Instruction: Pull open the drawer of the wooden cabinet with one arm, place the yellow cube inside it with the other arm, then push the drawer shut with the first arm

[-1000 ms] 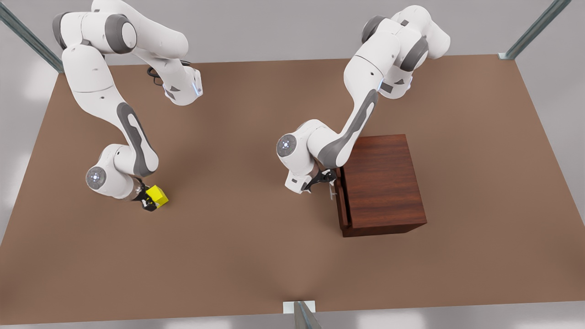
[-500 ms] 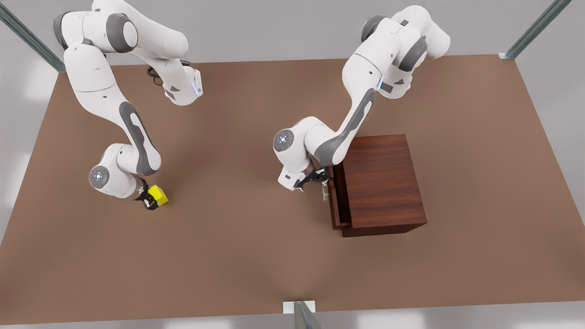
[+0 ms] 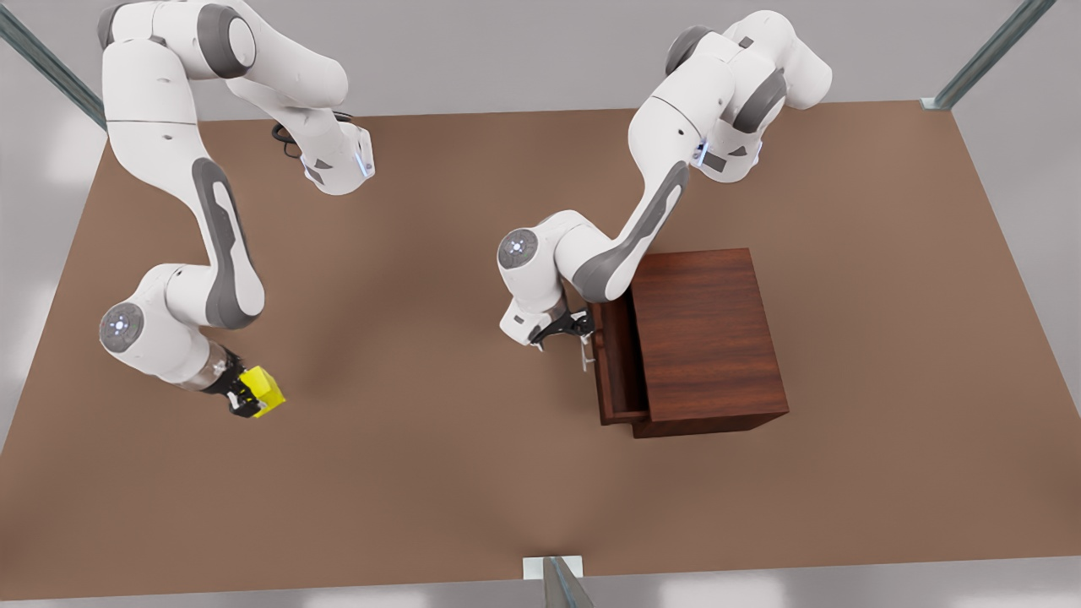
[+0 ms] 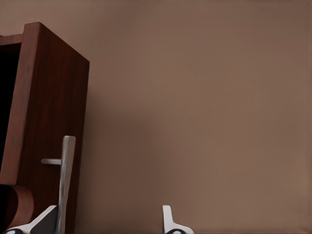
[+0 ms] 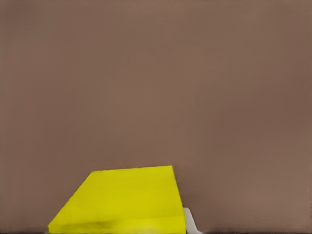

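Arms bend low over the brown tabletop (image 3: 439,473), and you see each one busy at its own end. The left gripper (image 3: 567,328), on the arm at the front view's right, reaches down beside the dark reddish-brown wooden cabinet (image 3: 709,333), its elbow folded over the cabinet's top edge. Its fingers (image 4: 170,222) stand apart in the left wrist view, one on each side of the slim silver bar handle (image 4: 65,178), so you cannot call it a clamp; whether a finger touches the bar is unclear. The matching wooden drawer (image 3: 616,363) juts partway out of the cabinet toward the front view's left, its dark inside open to view from above.

Look to the front view's left and you find the right gripper (image 3: 245,395) slanting down from a steeply bent arm, closed around the small bright yellow cube (image 3: 262,391). The cube sits between the black fingers, with the tabletop behind it in the right wrist view (image 5: 122,202). Cube and drawer lie well apart across the table.
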